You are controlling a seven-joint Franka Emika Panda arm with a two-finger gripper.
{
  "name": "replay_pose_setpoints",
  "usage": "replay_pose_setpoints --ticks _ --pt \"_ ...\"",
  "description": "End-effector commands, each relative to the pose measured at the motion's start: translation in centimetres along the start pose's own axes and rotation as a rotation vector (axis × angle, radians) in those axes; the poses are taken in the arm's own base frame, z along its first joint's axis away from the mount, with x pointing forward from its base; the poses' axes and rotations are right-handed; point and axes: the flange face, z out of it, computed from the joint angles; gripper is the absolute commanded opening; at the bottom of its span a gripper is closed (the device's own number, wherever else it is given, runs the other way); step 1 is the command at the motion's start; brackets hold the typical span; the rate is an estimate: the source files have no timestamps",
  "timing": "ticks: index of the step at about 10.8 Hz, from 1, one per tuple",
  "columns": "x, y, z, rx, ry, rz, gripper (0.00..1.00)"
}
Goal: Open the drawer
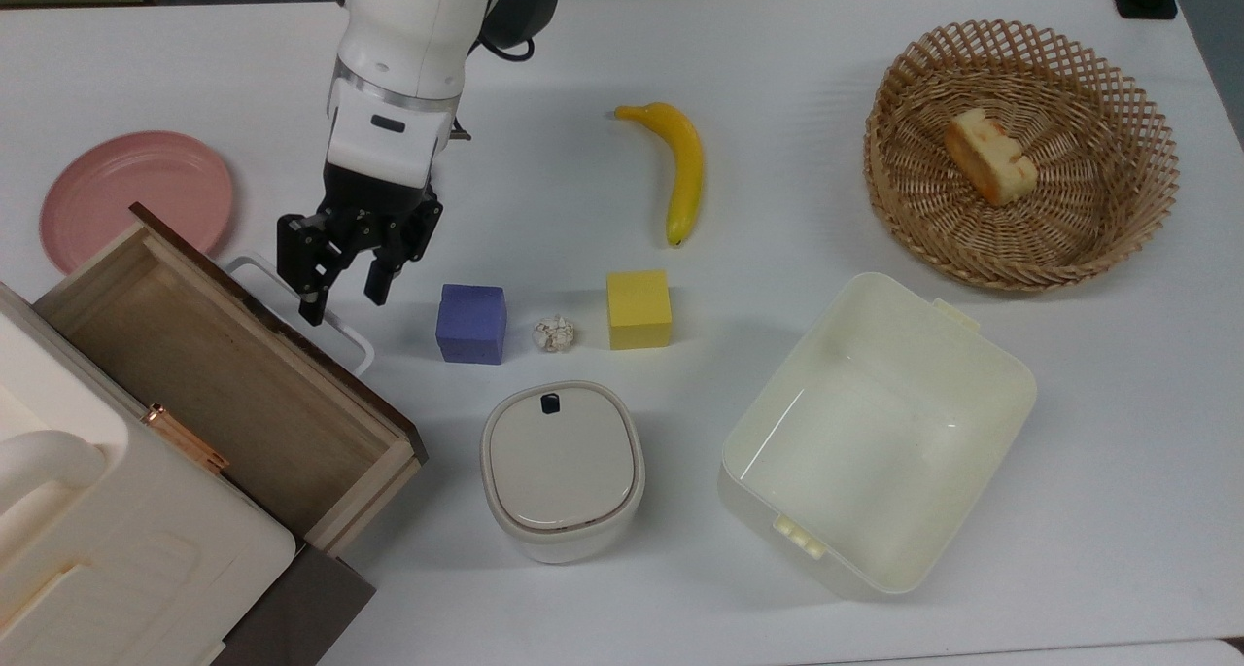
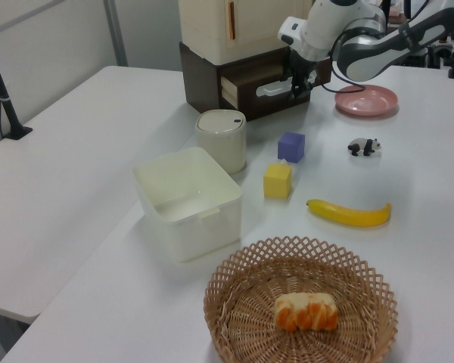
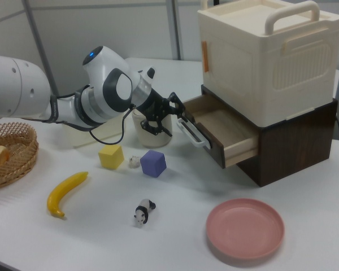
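The drawer [image 1: 209, 379] is pulled out of the dark brown cabinet base [image 3: 294, 147] at the top view's lower left, and its light wooden interior is exposed. Its white loop handle [image 1: 326, 321] projects from the dark front panel toward the middle of the white bench [image 1: 777, 83]. The claw [image 1: 340, 292] is positioned at the handle with its fingers spread apart; one fingertip [image 1: 309, 311] is seen over the handle bar, the other [image 1: 377, 292] just beside it, and nothing is pinched between them. A cream cabinet top [image 3: 265, 56] with a carrying handle is seated on the base above the drawer. A purple cube [image 1: 471, 323] is located just to the top view's right of the claw, followed by a small crumpled ball [image 1: 554, 333] and a yellow cube [image 1: 639, 309]. A lidded trash can [image 1: 562, 470] stands near the drawer's front corner, with an open cream tub [image 1: 991, 374] to the top view's right of it. A pink plate [image 1: 136, 199], a banana [image 1: 683, 165], a toy panda [image 3: 142, 213] and a wicker basket [image 1: 894, 190] holding a piece of bread [image 1: 989, 156] are also set on the bench.
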Motion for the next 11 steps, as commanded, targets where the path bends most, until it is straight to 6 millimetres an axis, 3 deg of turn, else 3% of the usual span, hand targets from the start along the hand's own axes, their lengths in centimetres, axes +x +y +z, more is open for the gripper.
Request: replay_pose_setpoints --ticks 1,2,4,6,9,11 --pt "0.9 -1.2 -3.7 0.051 -0.056 0.033 0.83" --pt "2.5 -1.8 -6.2 0.096 -0.066 0.1 0.85" --pt "4.5 -2.8 -9.2 0.184 -0.122 0.191 0.91" --pt "4.9 -3.5 -11.9 0.278 -0.121 0.359 0.91" --pt "4.9 -2.6 -16.2 0.391 -0.199 0.6 0.91" --pt "4.1 -2.8 -18.5 0.486 -0.239 0.727 1.0"
